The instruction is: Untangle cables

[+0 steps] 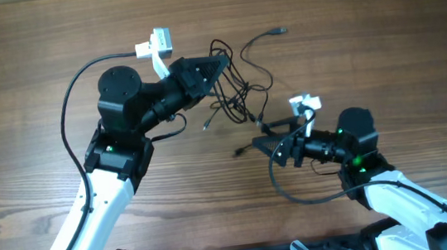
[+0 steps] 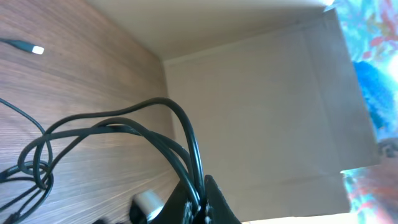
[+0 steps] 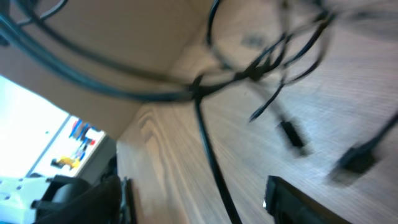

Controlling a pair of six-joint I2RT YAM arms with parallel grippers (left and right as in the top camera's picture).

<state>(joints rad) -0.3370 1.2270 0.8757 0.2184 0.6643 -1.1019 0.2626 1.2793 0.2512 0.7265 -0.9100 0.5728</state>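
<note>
From overhead, the cables (image 1: 241,90) hang over mid-table (image 1: 32,45) in a loose tangle between both arms, with bare wood open on every side. The left gripper (image 1: 219,65) is closed on the tangle's upper-left loops, while the right gripper (image 1: 261,146) sits at its lower end. On the left wrist, the jaws pinch several strands (image 2: 124,121) that arch away, a loose plug (image 2: 37,50) lies well apart, and the table edge runs close behind. The right wrist view is blurred. Its fingers (image 3: 298,199) stand wide apart with one strand (image 3: 208,149) running between them, gripping nothing, and the table edge slants off left.
</note>
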